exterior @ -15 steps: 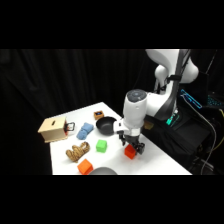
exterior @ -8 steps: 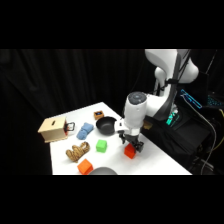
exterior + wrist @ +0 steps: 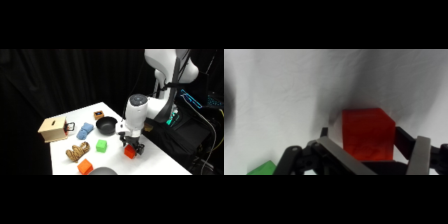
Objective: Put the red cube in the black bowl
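The red cube (image 3: 130, 152) rests on the white table near its right edge, right under the wrist. My gripper (image 3: 131, 146) has come down over it. In the wrist view the red cube (image 3: 368, 135) sits between the two fingers (image 3: 325, 133) of the open gripper (image 3: 362, 132). The right finger lies against the cube's side, and a narrow gap shows at the left one. The black bowl (image 3: 106, 125) stands behind and to the left of the gripper, with nothing in it. A green cube (image 3: 101, 146) lies between the bowl and the table's front.
An orange cube (image 3: 84, 166) sits at the front edge beside a grey round dish (image 3: 103, 171). A wooden box (image 3: 53, 129), a blue cloth (image 3: 85, 131) and a tan woven object (image 3: 77, 152) fill the left side. The green cube's corner (image 3: 263, 168) shows in the wrist view.
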